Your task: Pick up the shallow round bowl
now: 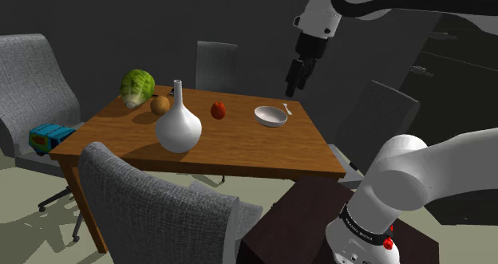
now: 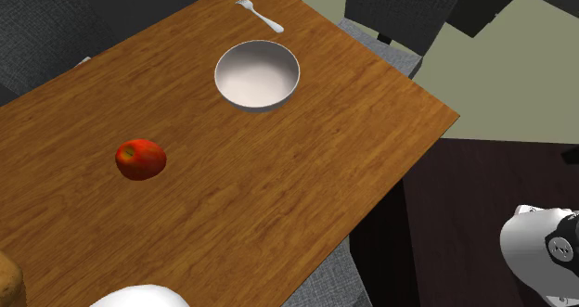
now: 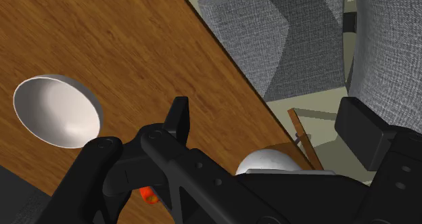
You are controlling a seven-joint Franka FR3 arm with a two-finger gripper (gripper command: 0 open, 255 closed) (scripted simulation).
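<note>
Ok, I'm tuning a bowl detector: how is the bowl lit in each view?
Shoulder view: dim scene, the bowl bright against the wooden table. Second exterior view: evenly lit, soft shading inside, no glare. Wrist view: its interior grades from light to grey, no hard highlight.

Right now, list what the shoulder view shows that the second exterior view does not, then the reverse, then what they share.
Shoulder view's extras: the open gripper up in the air, a green lettuce, a blue toy truck. Second exterior view's extra: a top-down look into the empty bowl. Shared: bowl, fork, red apple, wooden table.
</note>
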